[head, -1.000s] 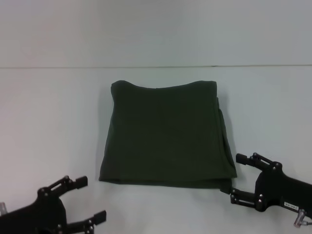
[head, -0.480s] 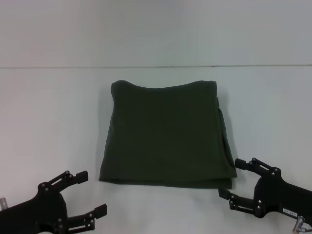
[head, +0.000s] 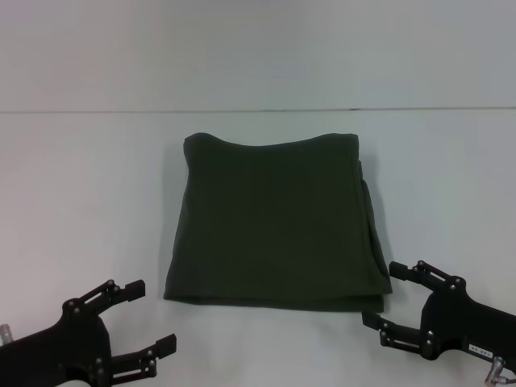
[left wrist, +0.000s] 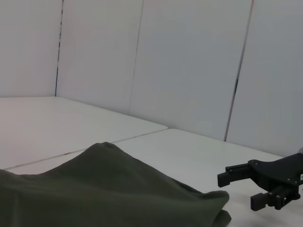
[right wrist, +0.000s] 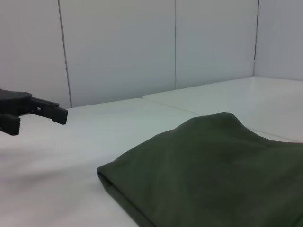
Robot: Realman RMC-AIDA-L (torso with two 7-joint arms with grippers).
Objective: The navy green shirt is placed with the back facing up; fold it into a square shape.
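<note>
The navy green shirt [head: 278, 222], a plain dark olive-green piece of soft matte fabric, lies folded into a roughly square block in the middle of the white tabletop [head: 89, 185], flat, with its layered edges stacked along its right side. A thin seam line crosses the tabletop just beyond the shirt's far edge.

My left gripper [head: 151, 318], black and jointed, sits by the near edge of the tabletop toward the near left corner, its 2 fingers spread wide and pinching nothing. It is apart from the shirt, off the shirt's near left corner.

My right gripper [head: 385, 294], also black, is by the near edge toward the right, its 2 fingers spread apart and empty. Its tips are just beside the shirt's near right corner; I cannot tell whether they touch the cloth.

From my left wrist, the shirt [left wrist: 94, 189] spreads low across the tabletop with the right gripper [left wrist: 239, 188] beyond its corner. From my right wrist, the shirt [right wrist: 213, 170] fills the foreground, and the left gripper [right wrist: 35, 118] shows farther off.
</note>
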